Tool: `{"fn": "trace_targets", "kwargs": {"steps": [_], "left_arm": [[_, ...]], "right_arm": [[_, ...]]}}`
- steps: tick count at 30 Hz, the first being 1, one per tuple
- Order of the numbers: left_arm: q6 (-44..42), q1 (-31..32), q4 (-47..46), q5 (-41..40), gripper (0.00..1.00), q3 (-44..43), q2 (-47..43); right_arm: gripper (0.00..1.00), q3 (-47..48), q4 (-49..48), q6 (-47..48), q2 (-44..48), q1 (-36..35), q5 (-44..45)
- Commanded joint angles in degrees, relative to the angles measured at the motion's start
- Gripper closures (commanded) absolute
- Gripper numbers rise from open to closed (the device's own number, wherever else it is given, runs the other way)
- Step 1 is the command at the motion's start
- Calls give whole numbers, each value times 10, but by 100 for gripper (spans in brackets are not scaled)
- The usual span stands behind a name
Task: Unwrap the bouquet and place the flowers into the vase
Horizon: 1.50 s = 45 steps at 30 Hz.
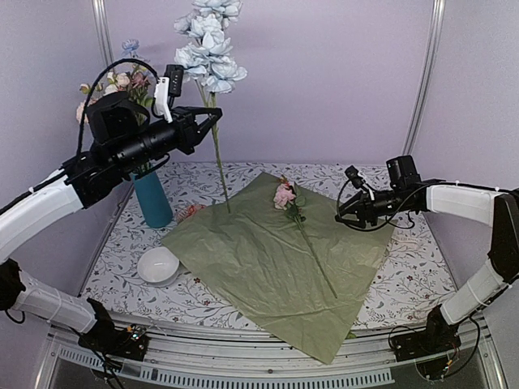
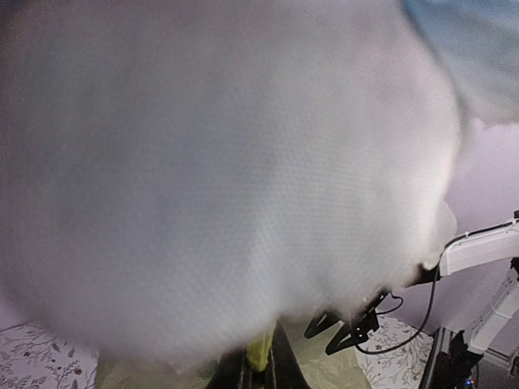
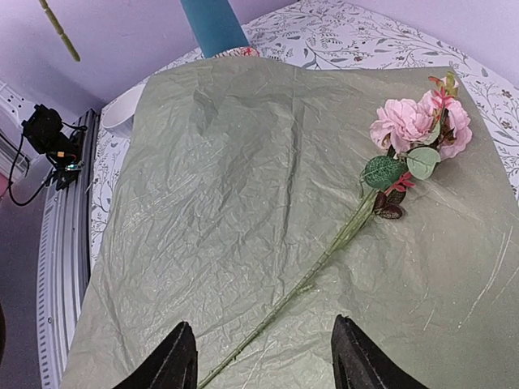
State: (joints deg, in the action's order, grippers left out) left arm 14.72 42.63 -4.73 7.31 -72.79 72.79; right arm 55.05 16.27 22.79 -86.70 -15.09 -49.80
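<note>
Blue flower spray [image 1: 209,49] upright in the air beside the vase, stem clenched in left gripper [image 1: 215,116]; teal vase [image 1: 152,198] at left rear of tabletop [image 1: 405,275], blooms inside; pink flower [image 1: 285,195] flat on green sheet [image 1: 243,259]; right gripper [image 1: 340,212] released, empty, over sheet's right edge.

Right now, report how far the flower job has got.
Done: the green sheet lies unwrapped and flat, and several flowers stand in the teal vase. In hand: the left gripper is shut on the tall blue flower, held upright. Left: the pink flower lies on the sheet by the open right gripper.
</note>
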Motion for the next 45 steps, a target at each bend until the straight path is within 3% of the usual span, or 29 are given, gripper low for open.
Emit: {"fn": "trace_targets", "kwargs": {"steps": [1, 9, 15, 25, 34, 45], "left_arm": [[-74, -23, 99, -108, 100, 15, -55], [-93, -113, 127, -220, 100, 23, -96], [-110, -220, 110, -226, 100, -1, -75], [-146, -317, 57, -222, 100, -89, -18], [-98, -372, -39, -167, 100, -42, 13], [-33, -403, -138, -120, 100, 92, 33]], "right_arm": [[42, -3, -13, -4, 11, 0, 5], [42, -7, -13, -2, 20, 2, 14], [42, -9, -13, -2, 23, 7, 16], [42, -13, -14, -2, 32, 18, 20], [42, -15, -13, -1, 32, 25, 19], [41, -16, -13, 0, 26, 31, 18]]}}
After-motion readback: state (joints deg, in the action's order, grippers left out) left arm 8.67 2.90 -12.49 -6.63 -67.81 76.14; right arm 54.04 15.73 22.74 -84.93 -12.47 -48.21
